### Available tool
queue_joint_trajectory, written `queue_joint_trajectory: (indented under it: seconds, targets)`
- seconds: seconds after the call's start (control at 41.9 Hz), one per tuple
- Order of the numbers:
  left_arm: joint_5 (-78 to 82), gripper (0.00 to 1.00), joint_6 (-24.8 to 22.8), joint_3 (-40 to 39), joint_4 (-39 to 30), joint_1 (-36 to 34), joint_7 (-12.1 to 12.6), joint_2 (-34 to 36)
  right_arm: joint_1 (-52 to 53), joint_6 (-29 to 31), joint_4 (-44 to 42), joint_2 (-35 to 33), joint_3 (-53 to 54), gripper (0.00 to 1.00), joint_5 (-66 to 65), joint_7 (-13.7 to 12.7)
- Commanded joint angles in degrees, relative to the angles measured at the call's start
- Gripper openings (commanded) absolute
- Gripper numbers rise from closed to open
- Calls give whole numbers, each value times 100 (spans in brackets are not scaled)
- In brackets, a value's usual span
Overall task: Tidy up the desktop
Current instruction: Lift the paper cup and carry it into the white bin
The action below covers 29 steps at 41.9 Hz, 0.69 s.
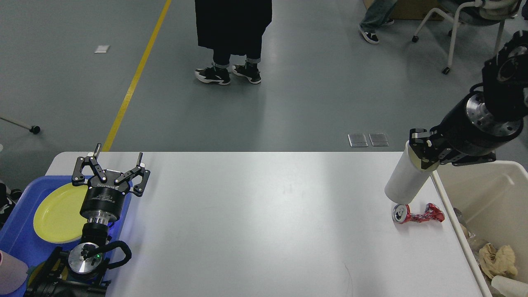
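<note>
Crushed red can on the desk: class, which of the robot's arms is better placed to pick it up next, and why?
Neither is ideal. The right gripper is closest to the can, beside the bin, but holds a white cup. The left gripper is open, far across the desk.

The left arm rises from the lower left corner of the frame, its black wrist pointing straight up the picture. The left gripper (117,159) sits at left of centre, its two fingers spread wide apart with nothing between them. The right arm enters from the upper right edge and slopes down toward the lower left, thick black and silver joints leading to the wrist. The right gripper (418,150), at right of centre, is clamped around the top of a white cup (406,179), which hangs tilted.
</note>
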Motion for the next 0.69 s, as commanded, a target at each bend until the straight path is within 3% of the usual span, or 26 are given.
queue_joint_trajectory:
  seconds: [0.0,0.358,0.502,0.669]
  targets:
    - [0,96,0,0,1,0,-6,0,61,-168,33,-18,-104,0,29,-3]
    - [0,96,0,0,1,0,-6,0,-219,-1126,-168,-545,-1212,0,-50,6]
    - [0,96,0,0,1,0,-6,0,-1142,-1556,-783,-1151,-1423,0,-235,6]
    - [0,96,0,0,1,0,-6,0,-2943,-1978,-2066,-2083,-1213,0,-349,6]
